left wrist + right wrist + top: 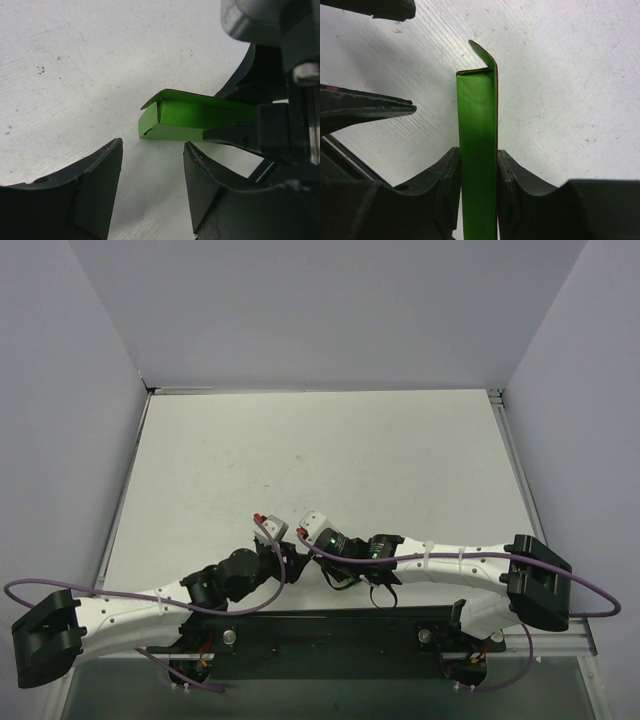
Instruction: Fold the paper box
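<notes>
Two black fingers of the right gripper (478,187) press on the flat sides of the paper box (477,130), pinching it between them, with its small end flap bent over. Just beside it, the left gripper (152,172) stands spread with nothing between its fingers, the box lying just beyond their tips. Both wrists meet over the near middle of the white table (320,450).
</notes>
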